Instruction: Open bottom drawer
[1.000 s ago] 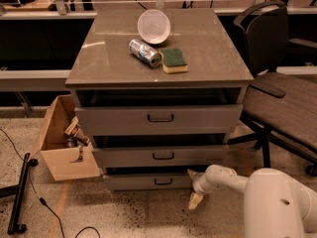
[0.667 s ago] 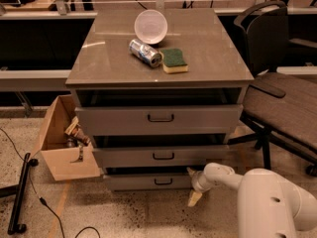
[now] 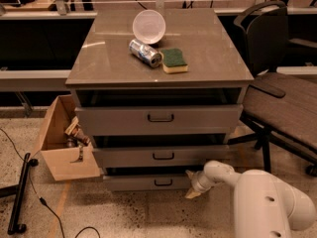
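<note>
The bottom drawer (image 3: 148, 182) is the lowest and thinnest grey front of three in the cabinet, with a small black bar handle (image 3: 163, 182). It stands slightly out from the cabinet, as do the two above it. My white arm comes in from the lower right. My gripper (image 3: 192, 188) is low near the floor at the drawer's right end, to the right of the handle.
A white bowl (image 3: 148, 26), a tipped can (image 3: 145, 52) and a green sponge (image 3: 175, 60) sit on the cabinet top. An open cardboard box (image 3: 62, 143) stands at the left. A black office chair (image 3: 277, 98) is at the right. Cables and a black stand lie on the floor at left.
The view has not shifted. My gripper has stayed by the bottom drawer's right end with little visible movement.
</note>
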